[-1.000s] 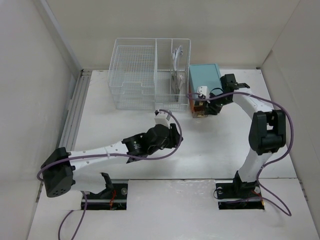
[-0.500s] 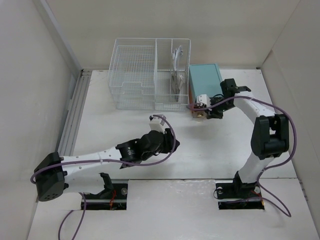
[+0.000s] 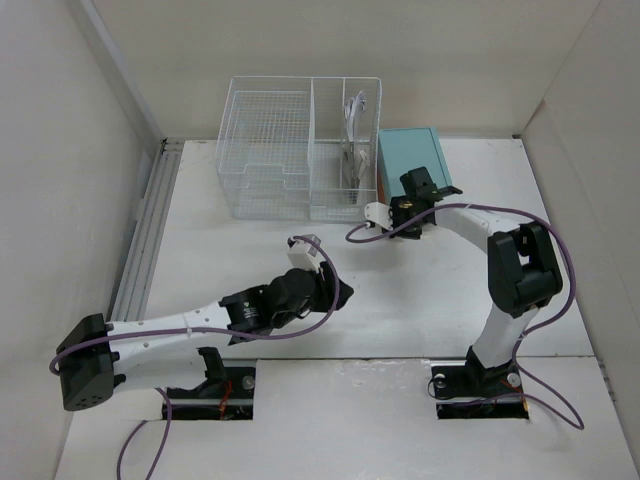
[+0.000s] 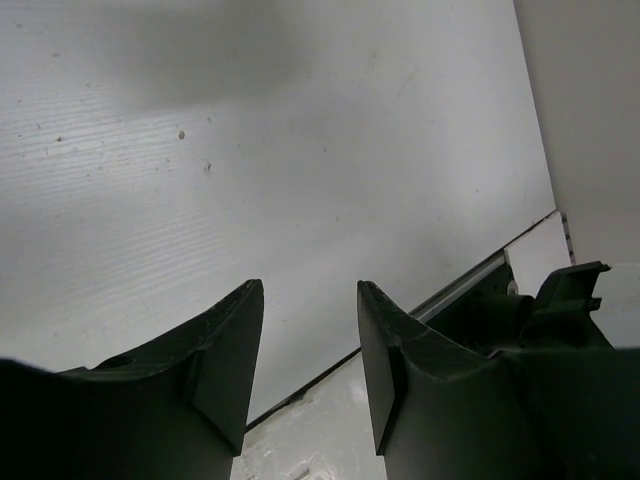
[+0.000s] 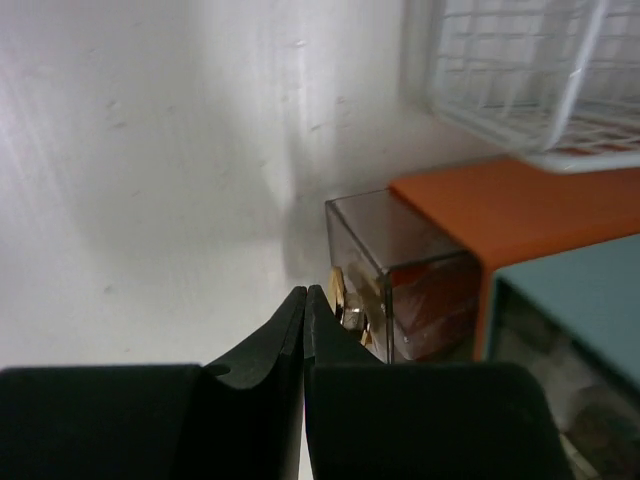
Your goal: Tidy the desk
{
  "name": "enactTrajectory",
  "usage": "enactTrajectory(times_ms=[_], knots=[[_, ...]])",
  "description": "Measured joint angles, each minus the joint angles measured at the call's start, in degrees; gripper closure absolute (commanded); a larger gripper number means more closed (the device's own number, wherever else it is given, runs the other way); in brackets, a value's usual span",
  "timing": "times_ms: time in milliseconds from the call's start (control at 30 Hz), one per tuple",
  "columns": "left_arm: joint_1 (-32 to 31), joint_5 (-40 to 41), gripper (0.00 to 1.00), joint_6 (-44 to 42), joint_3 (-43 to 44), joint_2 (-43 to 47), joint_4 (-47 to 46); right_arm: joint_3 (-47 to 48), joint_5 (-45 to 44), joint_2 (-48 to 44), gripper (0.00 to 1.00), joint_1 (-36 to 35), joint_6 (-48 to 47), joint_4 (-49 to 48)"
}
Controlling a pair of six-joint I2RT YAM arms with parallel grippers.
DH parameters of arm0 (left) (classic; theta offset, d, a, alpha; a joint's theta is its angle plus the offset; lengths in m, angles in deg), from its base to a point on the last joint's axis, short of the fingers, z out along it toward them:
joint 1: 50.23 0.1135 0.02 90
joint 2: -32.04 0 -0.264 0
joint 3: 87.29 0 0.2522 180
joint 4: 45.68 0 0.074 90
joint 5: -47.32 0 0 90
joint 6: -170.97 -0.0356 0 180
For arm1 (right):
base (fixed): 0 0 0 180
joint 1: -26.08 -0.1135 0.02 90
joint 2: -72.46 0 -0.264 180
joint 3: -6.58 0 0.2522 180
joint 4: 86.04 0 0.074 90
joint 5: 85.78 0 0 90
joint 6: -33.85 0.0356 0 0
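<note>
1. Two robot arms reach over the desk (image 3: 450,290), a broad matte white tabletop that fills the overhead view from the arm bases to the back wall.
2. Left gripper (image 4: 310,345) hangs above bare tabletop near the middle of the desk. Its dark fingers (image 4: 225,350) are spread apart with nothing between them.
3. Right gripper (image 5: 304,312) sits low at the front of the teal box (image 3: 412,155), its jaws pressed together and empty.
4. Just beside the right gripper's tips is a small gold knob (image 5: 340,298). It is on the face of a clear drawer (image 5: 395,240) that stands out from the box; whether knob and finger touch cannot be told.
5. An orange-brown panel (image 5: 500,205) lies above the drawer, next to the box's teal side.
6. At the back of the desk stands a white wire basket (image 3: 270,150), just beside the teal box on its left. Pale items in its right-hand compartment are too small to identify.
7. Purple cables (image 3: 330,310) loop along both arms.
</note>
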Motion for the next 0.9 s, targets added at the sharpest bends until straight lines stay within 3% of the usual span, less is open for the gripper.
enactTrajectory(times_ms=[233, 467, 567, 700, 800, 900], knots=[[-0.5, 0.6, 0.61, 0.5, -0.9, 2.7, 0.2, -2.7, -12.7, 0.3, 0.96, -3.1, 8.3, -14.4], [-0.5, 0.8, 0.61, 0.7, -1.7, 3.7, 0.4, -4.0, -19.8, 0.6, 0.97, -4.7, 12.1, -17.2], [-0.9, 1.0, 0.61, 0.7, -1.8, 4.8, 0.4, -3.9, -16.0, -0.2, 0.97, -4.5, 10.3, -15.4], [-1.5, 0.9, 0.59, 0.3, -1.9, 6.1, 0.4, -2.5, -3.3, -4.6, 0.93, -3.1, 4.3, -3.0], [-1.6, 0.6, 0.51, -0.8, -1.9, 6.3, 0.4, -1.9, 3.5, -9.5, 0.89, -2.2, 1.9, 3.7], [-1.6, 0.4, 0.37, -2.2, -1.9, 6.6, 0.7, -1.9, 5.5, -14.9, 0.87, -1.6, 4.7, 4.7]])
